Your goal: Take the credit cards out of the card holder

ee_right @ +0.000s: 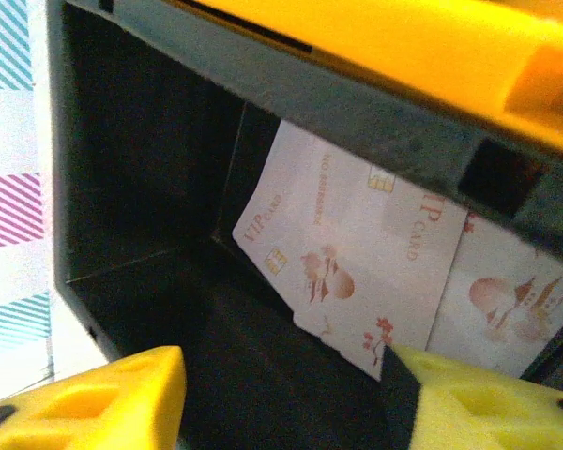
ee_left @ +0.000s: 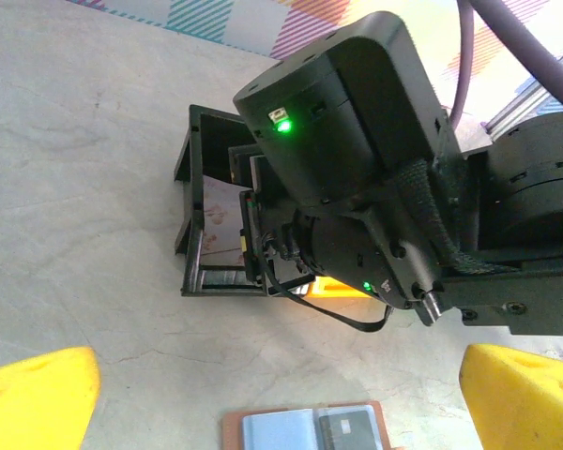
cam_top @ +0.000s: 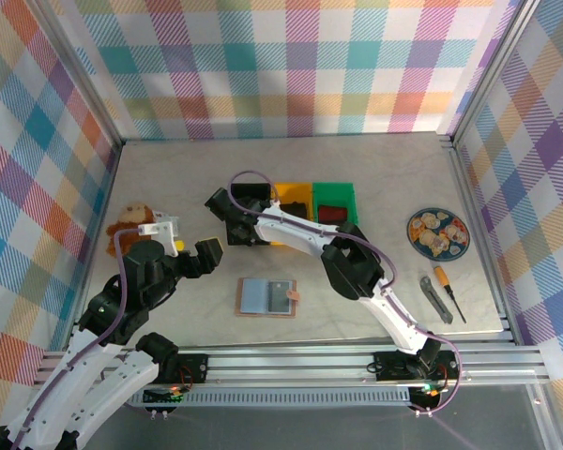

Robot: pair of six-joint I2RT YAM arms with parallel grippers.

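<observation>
The card holder [cam_top: 266, 297] lies open on the table, pale blue inside, its snap strap to the right. The left wrist view shows it as the card holder [ee_left: 310, 429], with a dark card [ee_left: 349, 429] in its right pocket. My left gripper [cam_top: 205, 253] hovers open to its upper left, and in its own view the left gripper [ee_left: 281, 403] has nothing between its yellow fingers [ee_left: 33, 394]. My right gripper [cam_top: 233, 228] reaches down into a black bin [cam_top: 227, 202]. There the right gripper [ee_right: 281, 394] stands open, with three pale credit cards [ee_right: 352, 253] lying loose against the bin wall by its right finger [ee_right: 488, 403].
A yellow bin [cam_top: 294, 197] and a green bin [cam_top: 336, 195] holding a dark red item stand right of the black one. A plush toy [cam_top: 127, 223] lies at the left. A plate [cam_top: 438, 232], a utility knife [cam_top: 435, 298] and a screwdriver [cam_top: 449, 291] lie at the right.
</observation>
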